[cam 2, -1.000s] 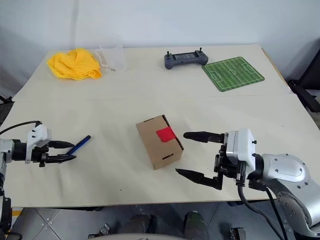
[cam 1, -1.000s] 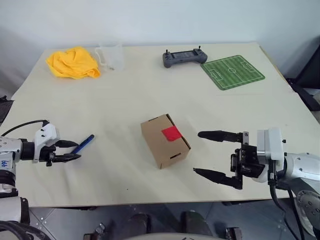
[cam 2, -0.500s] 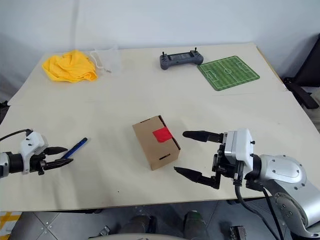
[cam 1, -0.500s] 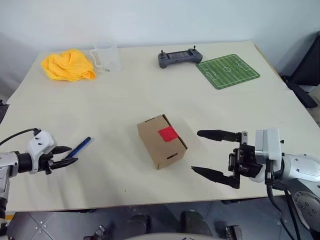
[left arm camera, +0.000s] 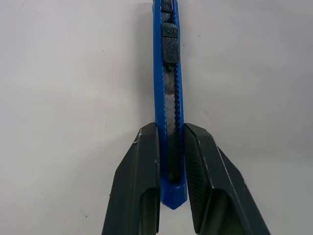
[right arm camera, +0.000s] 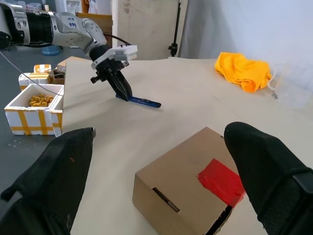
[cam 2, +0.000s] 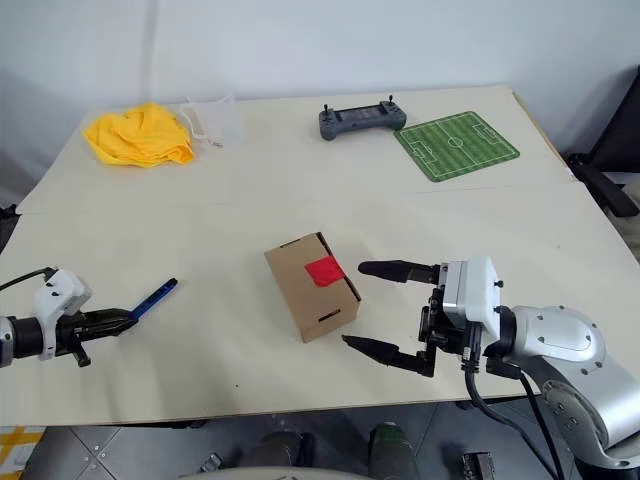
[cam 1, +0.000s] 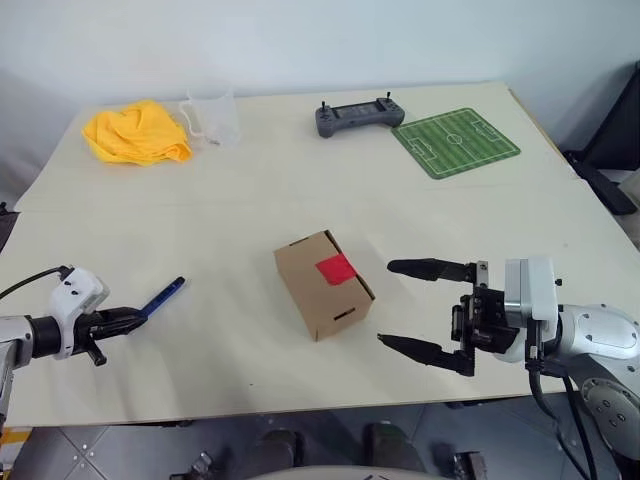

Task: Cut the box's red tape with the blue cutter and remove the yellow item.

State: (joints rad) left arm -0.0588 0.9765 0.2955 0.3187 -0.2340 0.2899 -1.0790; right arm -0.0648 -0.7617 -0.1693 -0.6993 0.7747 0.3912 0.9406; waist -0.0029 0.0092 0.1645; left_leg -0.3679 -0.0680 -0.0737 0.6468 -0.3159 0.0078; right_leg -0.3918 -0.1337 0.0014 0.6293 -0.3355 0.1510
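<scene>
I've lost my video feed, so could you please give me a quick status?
Left end effector shut on blue cutter, flat on table. Right end effector open beside box. Red tape uncut. Nothing in the way.

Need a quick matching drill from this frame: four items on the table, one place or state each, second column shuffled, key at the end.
Things:
1. slim blue pen-shaped cutter
2. small brown cardboard box
3. crumpled yellow cloth
4. green football-pitch mat

Place or state:
A. far corner of the table on the robot's left
B. mid-table, red tape patch on top
C. clamped at one end between the left gripper fingers
D. far side on the robot's right, beside the grey handheld controller

Pairs: 1-C, 2-B, 3-A, 4-D
</scene>
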